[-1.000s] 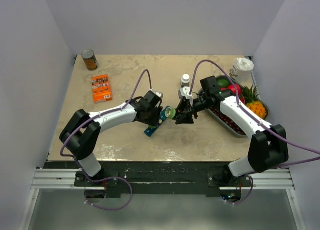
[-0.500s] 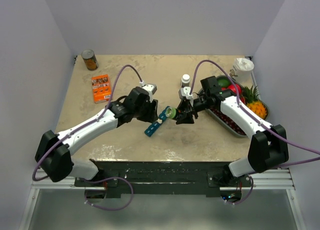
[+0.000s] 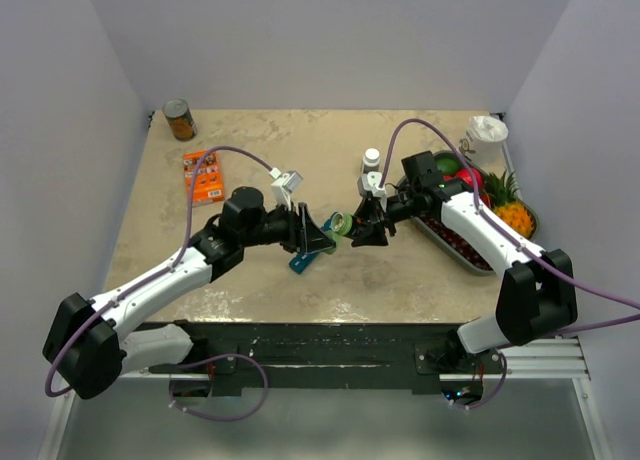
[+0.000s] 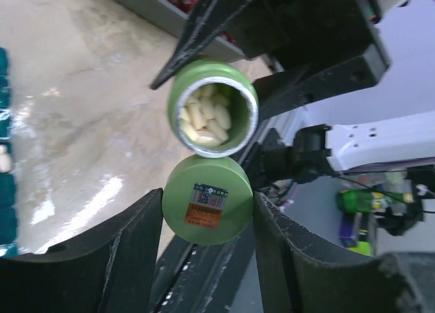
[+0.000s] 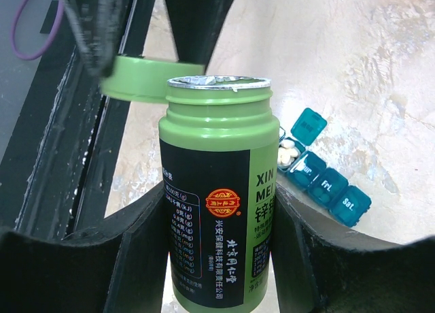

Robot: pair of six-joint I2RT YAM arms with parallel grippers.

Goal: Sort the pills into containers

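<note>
**Pill bottle uncapped; pouring comes next**

The right jaws grip an open green plastic pill bottle [image 5: 216,211]. The left jaws clamp its round green lid [image 4: 207,201]. Seen from above, the slim teal plastic strip of containers [image 3: 303,261] lies on the beige counter [image 3: 250,160] at the bottle's 7 o'clock. The next move probably calls for tipping pills into an open compartment.

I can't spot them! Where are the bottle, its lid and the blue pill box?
green bottle [image 5: 217,190]: right wrist view, label.
lid [image 4: 207,199]: left wrist view, sticker.
blue pill box [image 5: 327,186]: right wrist view, closed compartment.
</note>
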